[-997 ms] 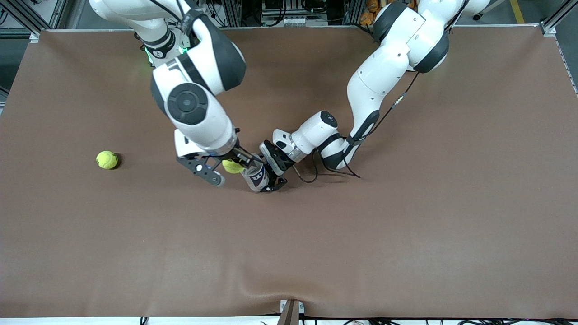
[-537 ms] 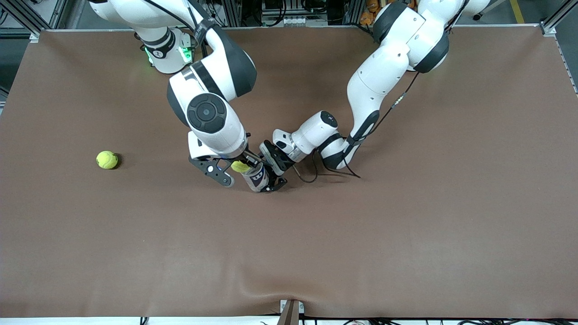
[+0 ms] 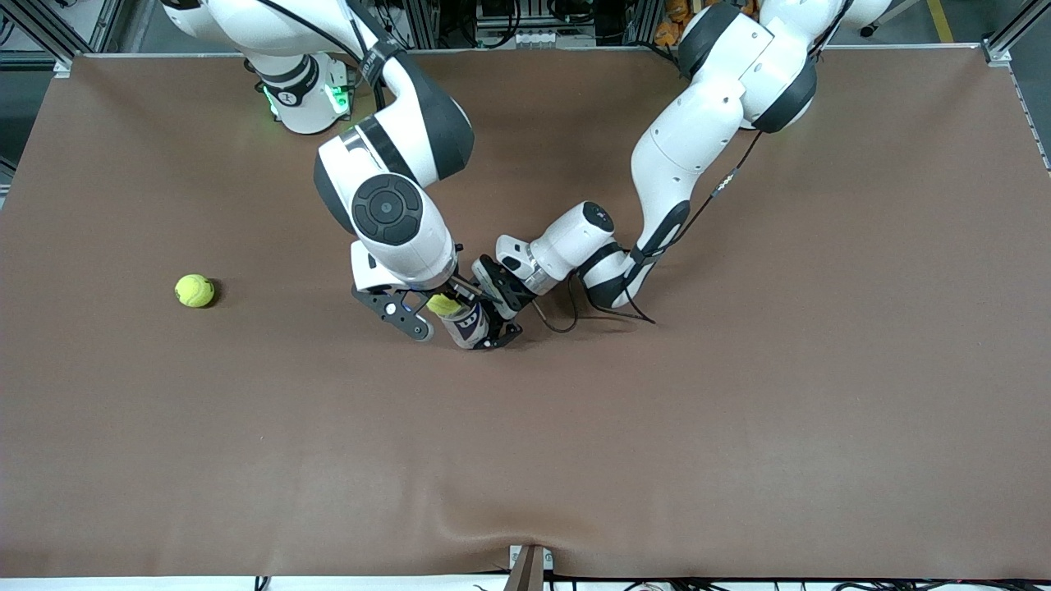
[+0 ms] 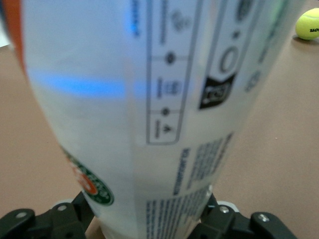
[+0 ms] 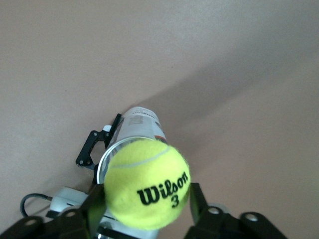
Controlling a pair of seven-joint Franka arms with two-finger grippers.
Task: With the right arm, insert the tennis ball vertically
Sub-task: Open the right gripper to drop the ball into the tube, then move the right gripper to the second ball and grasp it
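You see two tennis balls, one can and two arms. A loose ball (image 3: 195,290) lies on the table (image 3: 739,427) toward the right arm's end. The right gripper (image 3: 440,309) has its fingers at either side of a yellow Wilson ball (image 5: 146,183) at the can's mouth; you cannot tell whether they grip. The left gripper (image 3: 499,316) clasps the printed clear can (image 4: 149,109).

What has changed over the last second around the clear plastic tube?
The right gripper carried its yellow tennis ball sideways until it sat over the mouth of the clear plastic ball tube. The left gripper kept holding the tube upright; the loose yellow ball stayed put.
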